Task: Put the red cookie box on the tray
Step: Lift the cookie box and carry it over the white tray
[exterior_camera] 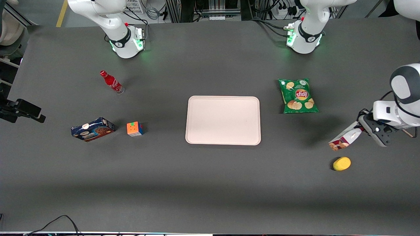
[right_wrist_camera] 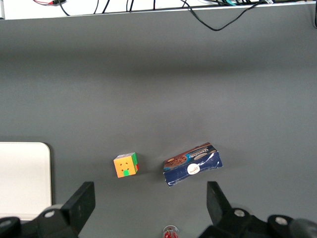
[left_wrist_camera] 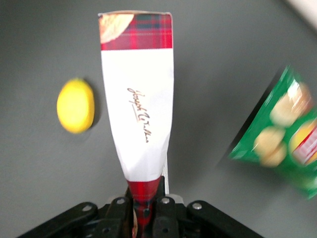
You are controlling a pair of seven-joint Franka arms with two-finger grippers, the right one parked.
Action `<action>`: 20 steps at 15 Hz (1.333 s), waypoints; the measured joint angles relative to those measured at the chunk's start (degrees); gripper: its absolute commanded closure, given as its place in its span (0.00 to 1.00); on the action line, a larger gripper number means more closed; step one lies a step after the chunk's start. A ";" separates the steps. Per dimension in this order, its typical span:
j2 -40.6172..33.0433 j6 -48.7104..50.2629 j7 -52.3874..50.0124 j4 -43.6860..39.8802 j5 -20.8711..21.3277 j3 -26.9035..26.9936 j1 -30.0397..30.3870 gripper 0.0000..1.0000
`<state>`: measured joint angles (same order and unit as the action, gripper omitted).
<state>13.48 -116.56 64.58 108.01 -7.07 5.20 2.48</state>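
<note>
The red cookie box (exterior_camera: 345, 138) hangs tilted above the table at the working arm's end, its tartan end and white label panel (left_wrist_camera: 140, 119) pointing away from the wrist. My gripper (exterior_camera: 363, 128) is shut on the box's red end, and its fingers (left_wrist_camera: 163, 214) pinch that end flat. The pale pink tray (exterior_camera: 223, 120) lies flat in the middle of the table, well apart from the box, with nothing on it. In the right wrist view only one end of the tray (right_wrist_camera: 24, 178) shows.
A yellow lemon (exterior_camera: 342, 163) lies just nearer the front camera than the held box. A green chip bag (exterior_camera: 297, 95) lies between box and tray, farther from the camera. A blue cookie box (exterior_camera: 93, 129), colour cube (exterior_camera: 135, 128) and red bottle (exterior_camera: 112, 82) sit toward the parked arm's end.
</note>
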 measured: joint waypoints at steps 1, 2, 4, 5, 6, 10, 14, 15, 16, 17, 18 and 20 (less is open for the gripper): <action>-1.01 1.95 -6.99 -1.18 -0.02 -2.07 -0.56 1.00; -1.98 3.58 -14.05 -2.09 -0.04 -4.37 -1.05 1.00; -3.72 6.06 -28.83 -3.19 -0.02 -9.97 -1.73 1.00; -4.36 6.73 -36.28 -3.69 0.01 -13.16 -1.95 1.00; -4.72 7.06 -43.84 -4.26 0.07 -16.49 -2.18 1.00; -4.59 7.44 -71.24 -5.60 3.70 -28.28 -3.19 1.00; -2.54 3.77 -87.67 -4.22 7.61 -35.05 -4.00 1.00; -1.91 0.47 -90.68 -2.48 8.35 -36.00 -4.07 1.00; -1.35 -3.46 -93.43 -0.28 9.23 -36.71 -4.11 1.00; -0.79 -7.46 -95.66 2.20 10.23 -37.14 -4.14 1.00; -0.19 -10.94 -97.11 4.57 10.95 -37.33 -4.17 1.00; 1.29 -14.58 -98.18 7.34 12.51 -37.35 -4.15 1.00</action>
<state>14.77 -131.13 -33.60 115.35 5.45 -32.14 -1.67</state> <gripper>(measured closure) 0.846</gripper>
